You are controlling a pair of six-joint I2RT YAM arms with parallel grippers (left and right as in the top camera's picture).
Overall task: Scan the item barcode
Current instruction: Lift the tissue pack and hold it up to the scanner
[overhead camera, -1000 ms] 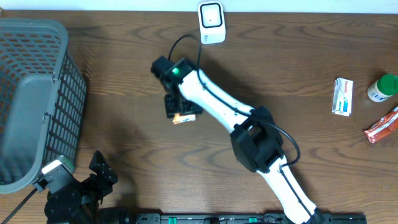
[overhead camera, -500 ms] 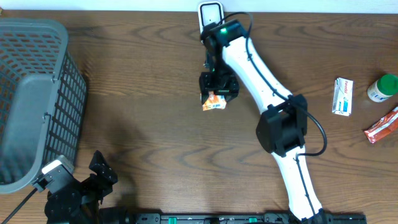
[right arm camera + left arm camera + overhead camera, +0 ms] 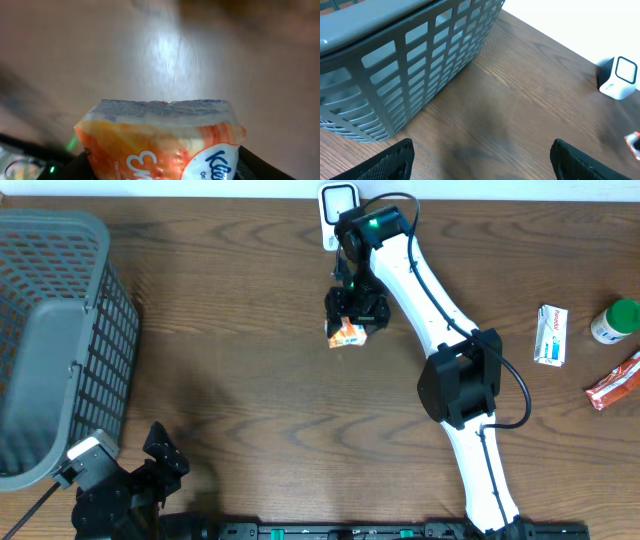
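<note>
The right claw [image 3: 352,320] is closed part way on a small orange tissue pack [image 3: 347,333]. One finger is on each side of it. The pack hangs over the table [image 3: 230,310] near 12 o'clock. It is just at the 6 o'clock side of the white scanner [image 3: 340,202], close to it but not touching. In the right wrist view the pack [image 3: 160,145] fills the bottom of the picture, with its crinkly sealed edge on top.

I think this pack is very light and soft. It is squishy, so a hard squeeze would crush it. Its wrapper looks shiny and may be slippery. The best place to hold it is across the fat middle, not by the thin sealed edge. I cannot see a barcode on any side that shows.

The left claw [image 3: 482,165] is wide open and holds nothing. It waits raised at 7 o'clock, next to the grey basket [image 3: 60,330].

A second ago the right arm and the pack were farther out toward 8 o'clock from the scanner. Half a second ago they were nearly where they are now. Since then the pack has crept a little more toward 12 o'clock, closer to the scanner. The left arm and the basket have not moved.
</note>
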